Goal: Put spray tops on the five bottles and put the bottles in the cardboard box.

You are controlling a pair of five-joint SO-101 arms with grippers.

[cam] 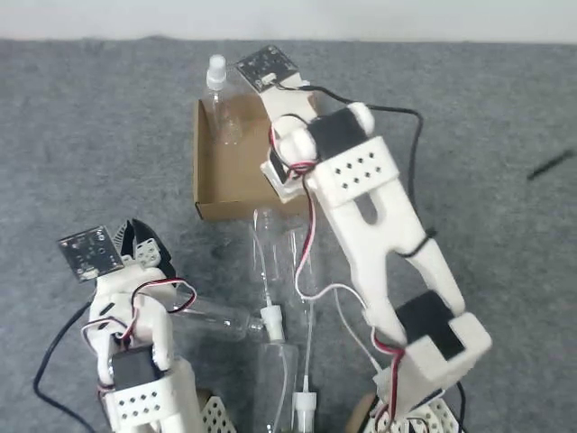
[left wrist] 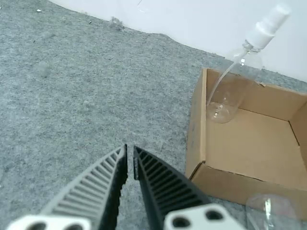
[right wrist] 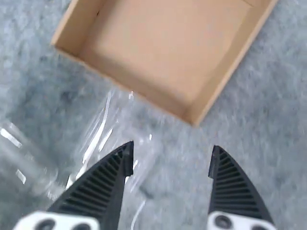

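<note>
The cardboard box (cam: 230,180) is the reference point. One capped bottle (cam: 225,119) leans in its far corner, spray top above the rim. Several clear bottles lie on the carpet on the near side of the box. One clear bottle (cam: 270,248) lies just beside the near wall. Whether it carries a top cannot be told through the overlapping plastic. Farther from the box, a second bottle (cam: 221,320) lies crosswise with no spray top fitted.

The right gripper (right wrist: 171,146) hangs over the near wall of the box, jaws partly open with nothing between them, above the nearest clear bottle. The step in hand is judged to be a pick-up of that bottle.

1. Centre the jaws across the bottle body, not the neck.
2. Close gently, as thin clear plastic is likely to buckle or roll.
3. Lift clear of the near wall before moving inward.

The left gripper (left wrist: 130,147) sits well to one side of the box, jaws pressed almost together and holding nothing.

Grey carpet (cam: 90,135) covers the table. A white wall (left wrist: 192,19) rises beyond the box.
</note>
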